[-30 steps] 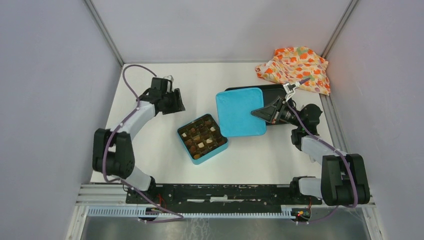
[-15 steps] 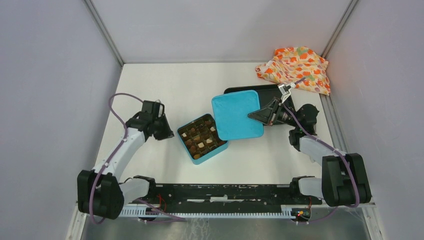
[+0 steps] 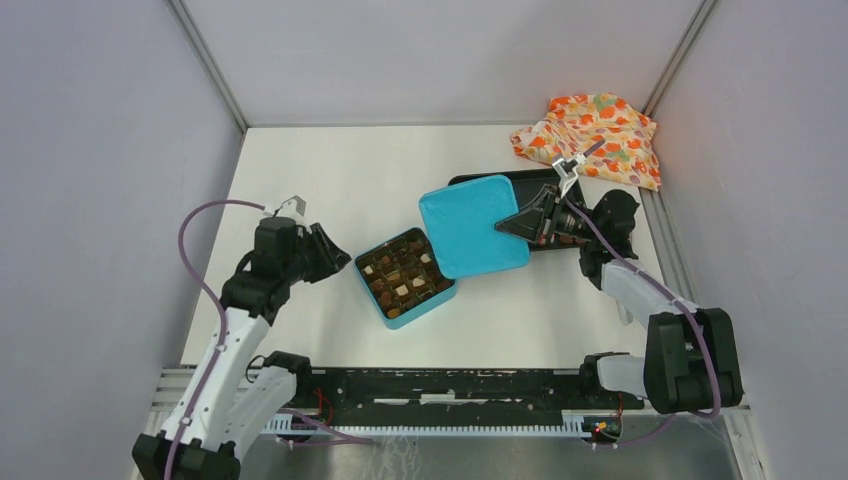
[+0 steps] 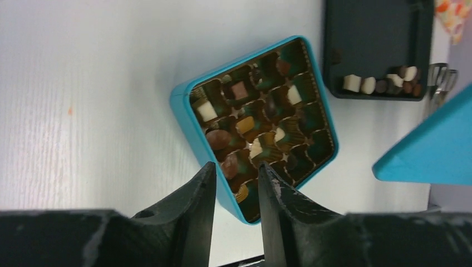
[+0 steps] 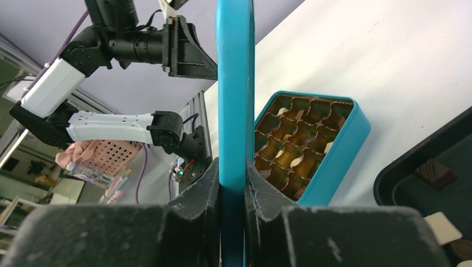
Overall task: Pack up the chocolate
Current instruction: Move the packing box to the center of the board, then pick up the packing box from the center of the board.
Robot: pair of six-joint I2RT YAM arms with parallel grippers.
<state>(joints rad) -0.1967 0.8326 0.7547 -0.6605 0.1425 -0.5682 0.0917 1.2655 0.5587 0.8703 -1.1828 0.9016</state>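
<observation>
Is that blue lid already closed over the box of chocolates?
No, the right claw holds the blue lid by its edge, and the box lies open with its gold cups showing.

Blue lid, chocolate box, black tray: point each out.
blue lid (image 3: 472, 228), top external view, middle of its broad face.
chocolate box (image 3: 428, 306), top external view, its near side wall.
black tray (image 4: 373, 39), left wrist view, bare floor.
</observation>
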